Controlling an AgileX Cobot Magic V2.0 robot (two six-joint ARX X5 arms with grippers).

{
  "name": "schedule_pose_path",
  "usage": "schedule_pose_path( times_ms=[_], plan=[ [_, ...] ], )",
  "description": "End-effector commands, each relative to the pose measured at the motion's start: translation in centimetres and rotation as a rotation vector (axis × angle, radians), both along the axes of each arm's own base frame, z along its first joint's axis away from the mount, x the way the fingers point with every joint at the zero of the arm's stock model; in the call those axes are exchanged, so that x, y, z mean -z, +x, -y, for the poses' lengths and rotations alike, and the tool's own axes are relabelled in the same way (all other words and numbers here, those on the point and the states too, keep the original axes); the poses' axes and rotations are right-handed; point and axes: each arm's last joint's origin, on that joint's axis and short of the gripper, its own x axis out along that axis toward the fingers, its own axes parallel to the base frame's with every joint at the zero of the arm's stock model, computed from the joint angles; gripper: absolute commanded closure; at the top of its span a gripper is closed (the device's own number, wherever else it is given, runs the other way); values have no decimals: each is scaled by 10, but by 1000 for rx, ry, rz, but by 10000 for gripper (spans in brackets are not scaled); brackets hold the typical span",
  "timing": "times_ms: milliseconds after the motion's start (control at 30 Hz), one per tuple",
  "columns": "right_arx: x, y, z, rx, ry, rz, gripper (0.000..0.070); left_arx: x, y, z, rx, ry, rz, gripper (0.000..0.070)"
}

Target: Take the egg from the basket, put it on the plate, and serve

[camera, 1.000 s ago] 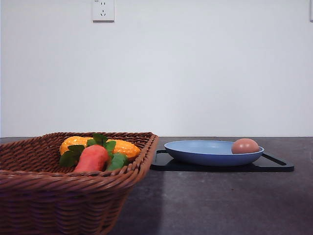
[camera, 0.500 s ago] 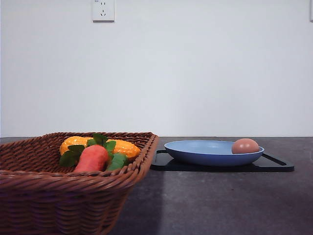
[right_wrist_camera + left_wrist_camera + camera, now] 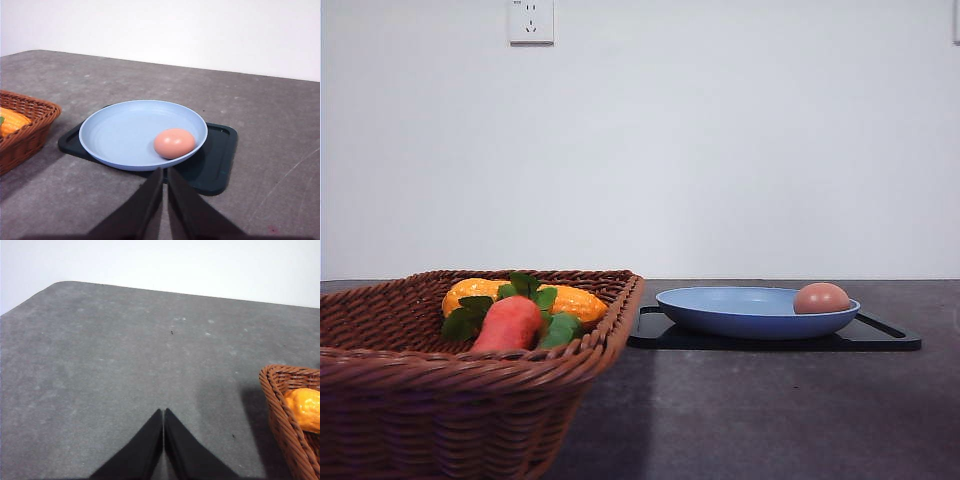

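Both grippers, left (image 3: 163,412) and right (image 3: 164,172), are clenched on nothing, basket (image 3: 470,385) sits around 8 o'clock, blue plate (image 3: 740,312) on the black tray (image 3: 880,338) at 3 o'clock, egg (image 3: 821,298) resting on its right side.

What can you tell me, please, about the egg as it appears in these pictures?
The egg is a small, smooth, brownish-pink oval with a matte surface and no visible crack. It lies on its side inside the blue plate, close to the rim on the robot's right, resting on the plate's inner surface. The plate itself sits on a black tray. Nothing else touches the egg; the shut right gripper sits short of the plate.
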Motion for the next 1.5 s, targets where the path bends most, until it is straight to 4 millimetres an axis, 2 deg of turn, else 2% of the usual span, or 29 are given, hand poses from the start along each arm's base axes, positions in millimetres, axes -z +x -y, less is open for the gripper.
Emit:
schedule_pose_path(
  times_ms=[0,1467],
  plan=[
    [1,0,0,3,7,3,700,8,1,0,-3,-1,-13,700],
    [1,0,0,3,7,3,700,8,1,0,-3,-2,-13,700]
  ],
)
